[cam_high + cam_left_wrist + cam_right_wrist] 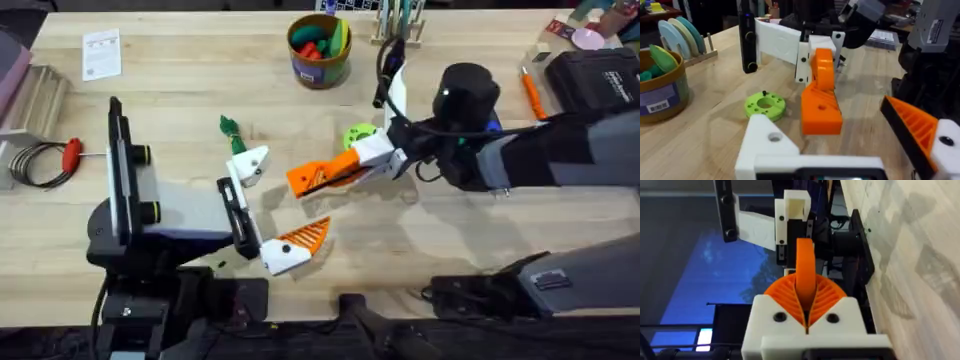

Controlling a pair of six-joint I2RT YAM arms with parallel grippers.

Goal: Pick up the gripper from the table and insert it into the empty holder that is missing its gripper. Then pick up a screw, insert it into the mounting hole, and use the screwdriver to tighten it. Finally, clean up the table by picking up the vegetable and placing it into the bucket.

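The bench (180, 110) carries the bucket (319, 50) at its far edge. Over the middle, the right gripper (352, 168) has its jaws clamped on the orange gripper (320, 177), just beside the bare white holder (252, 163). The left gripper (268, 210) has its jaws spread wide. The vegetable (231, 132) lies near the holder.

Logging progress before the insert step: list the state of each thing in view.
gripper: clamped in the right gripper, not yet inserted.
holder: empty, no orange tip.
left gripper: open.
vegetable: lying on the table, outside the bucket.
bucket: upright, holding toy foods.
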